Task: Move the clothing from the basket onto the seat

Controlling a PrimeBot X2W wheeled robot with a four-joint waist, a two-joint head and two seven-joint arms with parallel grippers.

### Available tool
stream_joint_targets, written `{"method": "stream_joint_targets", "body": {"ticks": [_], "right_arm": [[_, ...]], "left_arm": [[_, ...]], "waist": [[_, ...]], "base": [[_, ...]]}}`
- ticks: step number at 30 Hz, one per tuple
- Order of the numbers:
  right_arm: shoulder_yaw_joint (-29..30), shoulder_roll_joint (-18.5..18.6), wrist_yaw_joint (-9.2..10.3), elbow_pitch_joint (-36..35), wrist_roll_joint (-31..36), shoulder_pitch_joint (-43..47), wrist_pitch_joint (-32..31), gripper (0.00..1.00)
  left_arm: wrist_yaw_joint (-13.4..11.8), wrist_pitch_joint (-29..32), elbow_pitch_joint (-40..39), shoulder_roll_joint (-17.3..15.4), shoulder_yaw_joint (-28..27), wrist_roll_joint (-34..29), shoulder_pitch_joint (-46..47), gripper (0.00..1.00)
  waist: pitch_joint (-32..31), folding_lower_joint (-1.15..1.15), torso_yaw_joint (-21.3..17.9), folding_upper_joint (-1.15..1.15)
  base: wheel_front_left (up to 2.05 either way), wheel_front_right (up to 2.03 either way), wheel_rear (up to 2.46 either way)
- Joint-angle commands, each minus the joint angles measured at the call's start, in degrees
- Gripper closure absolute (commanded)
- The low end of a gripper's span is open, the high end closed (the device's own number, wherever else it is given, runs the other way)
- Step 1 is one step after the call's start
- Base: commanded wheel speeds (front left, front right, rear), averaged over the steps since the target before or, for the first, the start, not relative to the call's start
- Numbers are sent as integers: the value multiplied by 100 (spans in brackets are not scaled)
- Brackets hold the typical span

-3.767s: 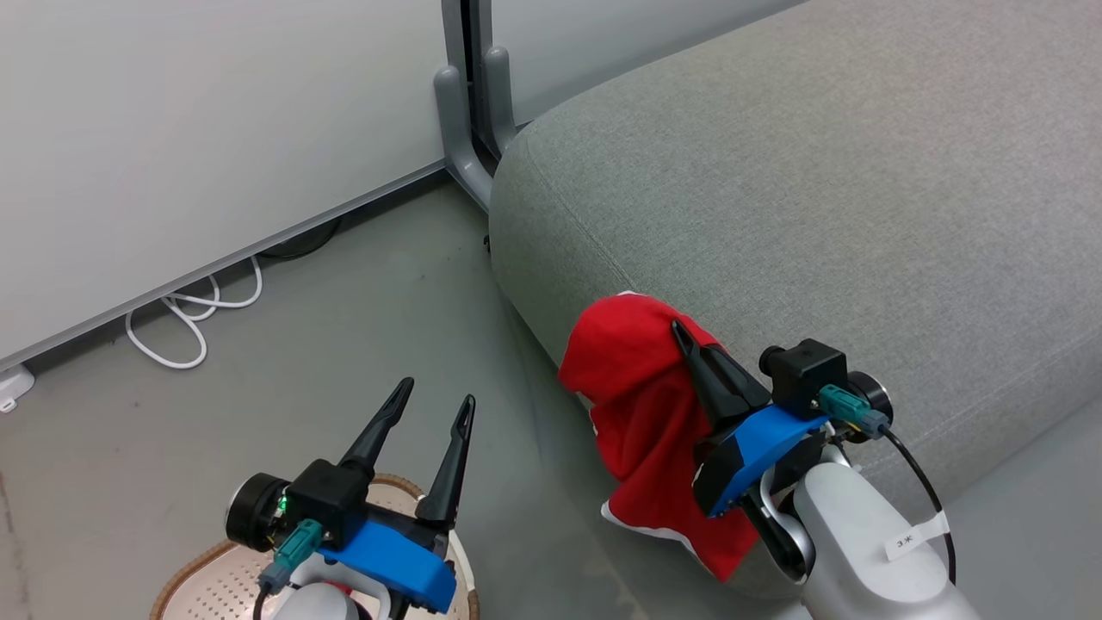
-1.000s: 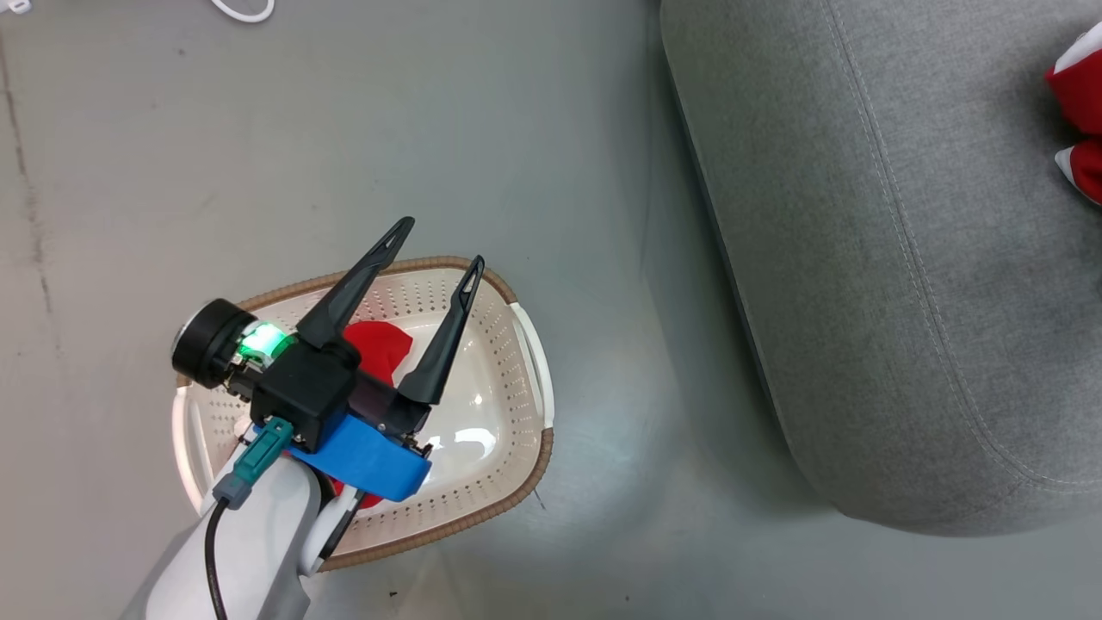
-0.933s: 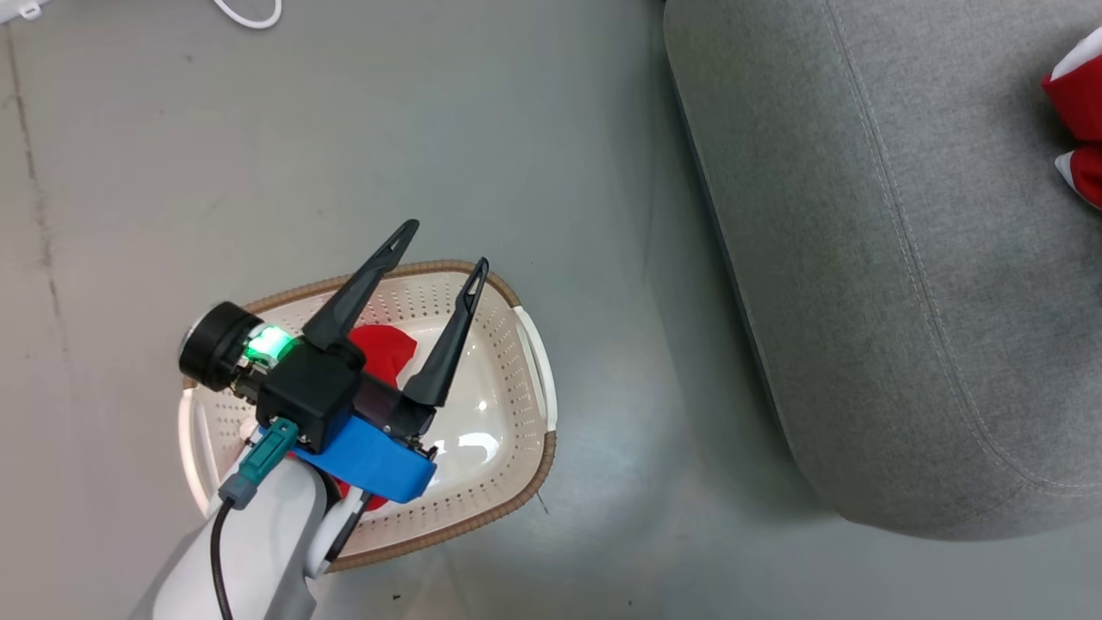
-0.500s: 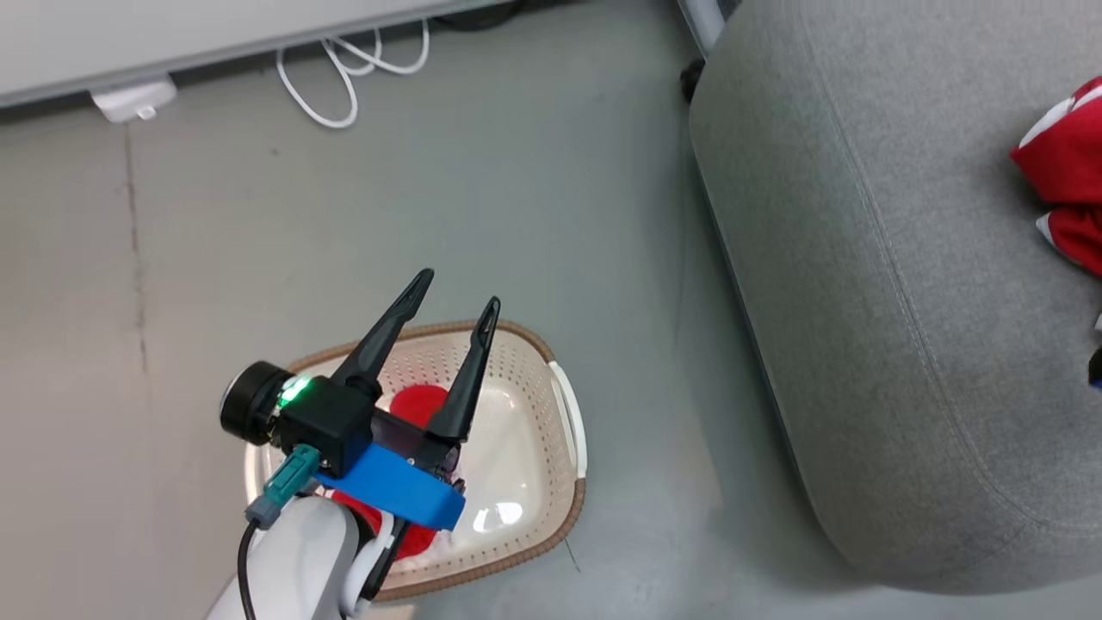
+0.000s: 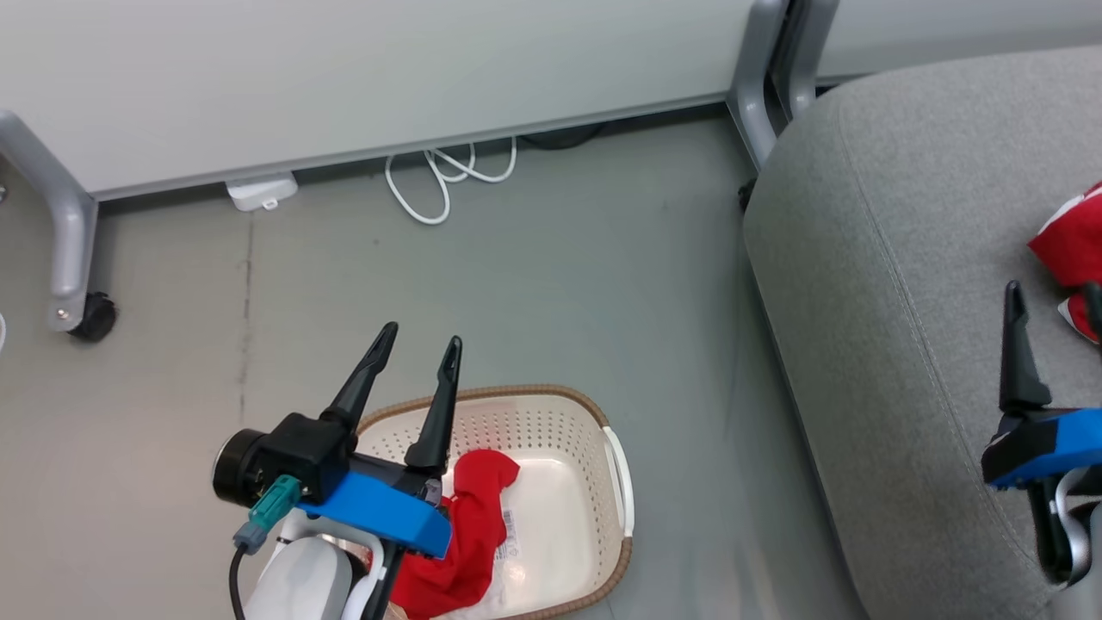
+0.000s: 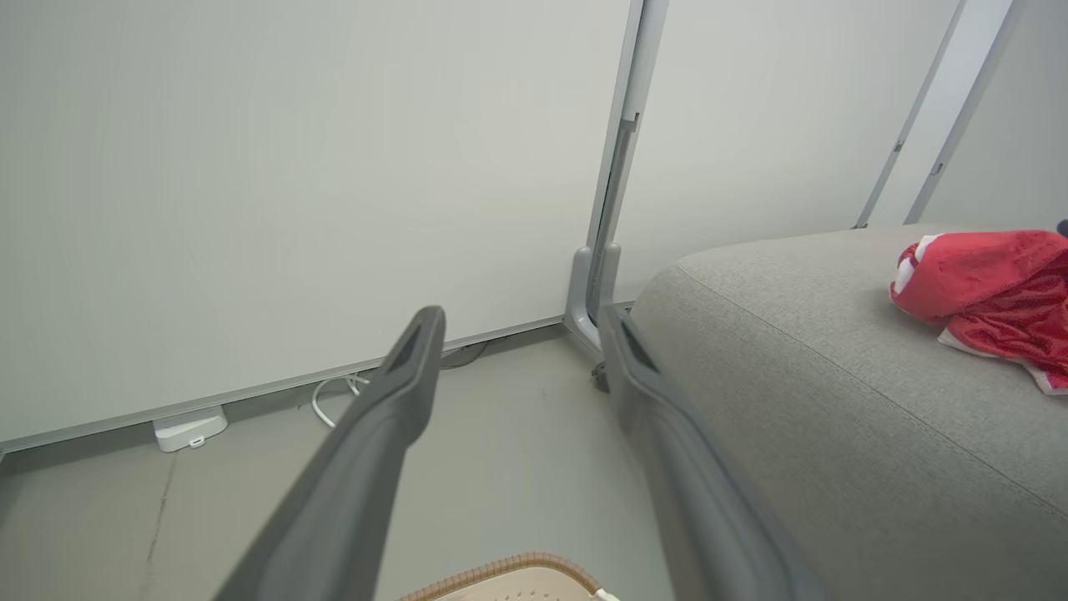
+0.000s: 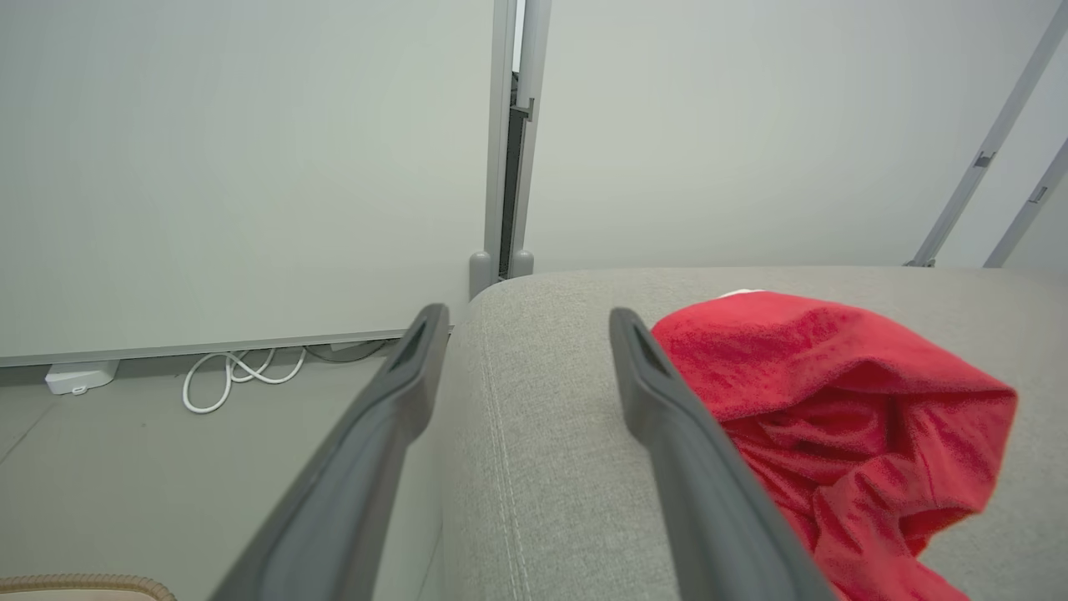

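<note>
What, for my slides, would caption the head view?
Open left end effector over basket with red clothing; another garment lies on grey seat.

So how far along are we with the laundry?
Done: one bright red fabric garment lies on the large grey upholstered seat. In hand: nothing; the left end effector and right end effector are both open and empty. Left: another red garment sits in the cream perforated plastic basket, beneath the left end effector.

so the basket is glossy perforated plastic with a woven brown rim, clothing is soft red cloth, seat is coarse grey fabric, floor is smooth and matt
</note>
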State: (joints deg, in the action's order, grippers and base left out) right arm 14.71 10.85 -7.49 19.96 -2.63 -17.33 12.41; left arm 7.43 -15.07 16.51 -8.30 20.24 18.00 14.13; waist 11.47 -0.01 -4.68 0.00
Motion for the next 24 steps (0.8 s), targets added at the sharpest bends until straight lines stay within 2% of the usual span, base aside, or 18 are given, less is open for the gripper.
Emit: {"method": "stream_joint_targets", "body": {"ticks": [1,11,24], "right_arm": [[-41,-49,-1,-112,-23,162,-33,0],[-421,-464,-1,-945,-48,960,-239,0],[-671,-718,-1,-1065,40,1502,-263,0]], "left_arm": [[6,-16,22,14,-91,-41,-81,0],[6,-15,160,75,-584,-106,-452,0],[6,-15,349,159,-1124,-204,-710,0]], "waist": [[-159,1,115,0],[-615,1,435,0],[-904,1,818,0]], "base": [[0,0,0],[0,0,0],[0,0,0]]}}
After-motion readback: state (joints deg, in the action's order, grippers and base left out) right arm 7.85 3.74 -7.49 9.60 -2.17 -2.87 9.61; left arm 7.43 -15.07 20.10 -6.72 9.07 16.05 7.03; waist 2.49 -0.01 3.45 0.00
